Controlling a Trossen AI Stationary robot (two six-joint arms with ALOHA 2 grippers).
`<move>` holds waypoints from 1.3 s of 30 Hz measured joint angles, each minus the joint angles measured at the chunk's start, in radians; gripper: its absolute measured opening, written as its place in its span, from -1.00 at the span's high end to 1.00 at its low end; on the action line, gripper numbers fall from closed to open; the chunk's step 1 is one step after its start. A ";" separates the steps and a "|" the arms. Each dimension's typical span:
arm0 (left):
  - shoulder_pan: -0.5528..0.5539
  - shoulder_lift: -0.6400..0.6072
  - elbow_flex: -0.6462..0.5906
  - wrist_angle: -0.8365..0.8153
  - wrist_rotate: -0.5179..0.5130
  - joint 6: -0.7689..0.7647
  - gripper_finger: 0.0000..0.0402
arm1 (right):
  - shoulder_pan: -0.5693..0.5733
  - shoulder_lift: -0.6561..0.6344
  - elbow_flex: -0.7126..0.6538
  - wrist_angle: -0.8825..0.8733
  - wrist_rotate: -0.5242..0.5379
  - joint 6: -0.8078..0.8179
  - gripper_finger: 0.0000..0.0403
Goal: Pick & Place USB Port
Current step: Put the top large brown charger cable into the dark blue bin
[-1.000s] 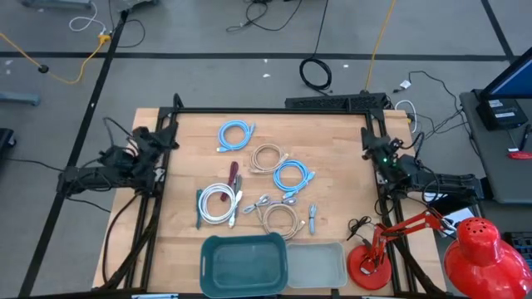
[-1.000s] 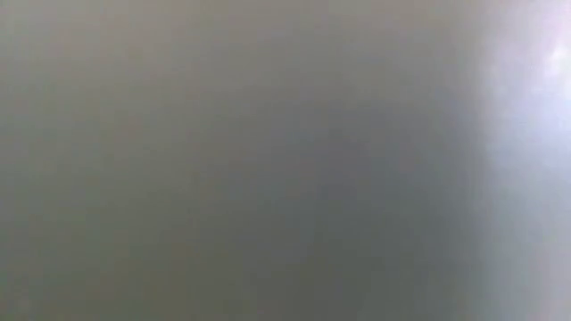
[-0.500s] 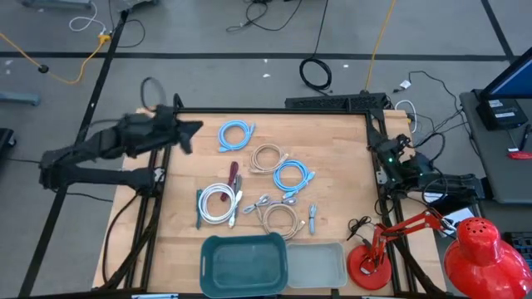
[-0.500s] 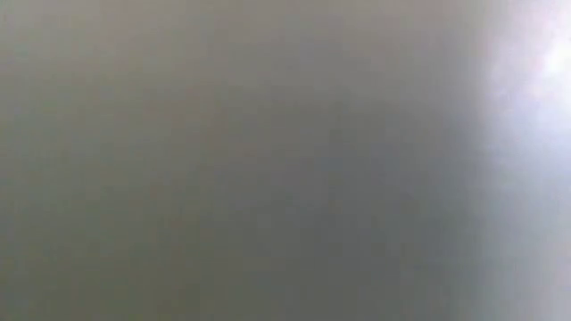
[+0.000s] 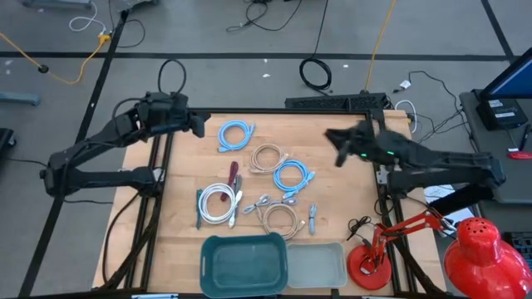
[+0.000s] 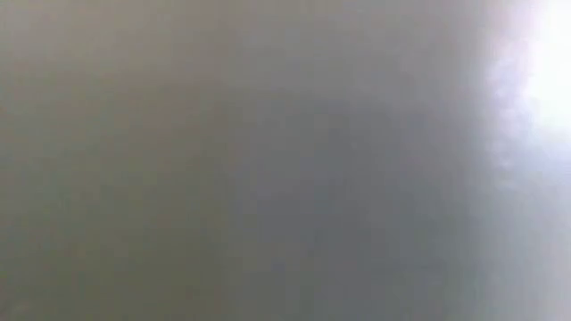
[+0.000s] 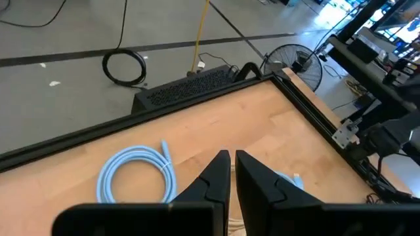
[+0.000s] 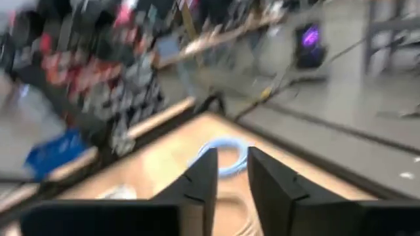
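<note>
The left gripper [image 5: 198, 126] hung above the far left corner of the wooden surface [image 5: 332, 174], its fingers [image 7: 216, 177] nearly together with only a thin slit between them and nothing in it. Just beyond it lay a coiled light-blue cable [image 5: 235, 134], flat on the wood. The right gripper [image 5: 337, 139] reached in from the right side over the far half of the surface, blurred from above; in its own wrist view the fingers [image 8: 200, 177] stood a narrow gap apart, empty.

In the middle of the surface were more coils: a beige cable [image 5: 268, 158], a second blue cable [image 5: 293, 176] just beside it, a white cable [image 5: 218, 203] to the left, and another beige coil [image 5: 281, 221] nearer the bins. A small grey piece [image 5: 312, 219], perhaps the USB part, lay beside that last coil, apart from both grippers. A dark green bin [image 5: 243, 266] and a grey bin [image 5: 317, 264] sat touching at the near edge. The low view showed only grey haze.
</note>
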 joint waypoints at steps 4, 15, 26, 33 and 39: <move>0.012 -0.002 0.000 -0.005 0.047 -0.014 0.87 | -0.042 0.231 0.124 -0.063 -0.190 -0.029 0.34; -0.012 -0.003 0.000 -0.049 0.132 -0.066 0.87 | -0.044 0.641 0.447 -0.262 -0.413 -0.430 0.08; -0.085 0.000 0.000 -0.057 0.109 -0.106 0.87 | -0.056 0.931 0.613 -0.372 -0.389 -0.563 0.10; -0.151 0.000 0.000 -0.057 0.094 -0.117 0.87 | -0.056 1.044 0.613 -0.410 -0.390 -0.645 0.11; -0.203 0.000 0.000 -0.058 0.054 -0.137 0.87 | -0.044 1.080 0.613 -0.383 -0.390 -0.663 0.11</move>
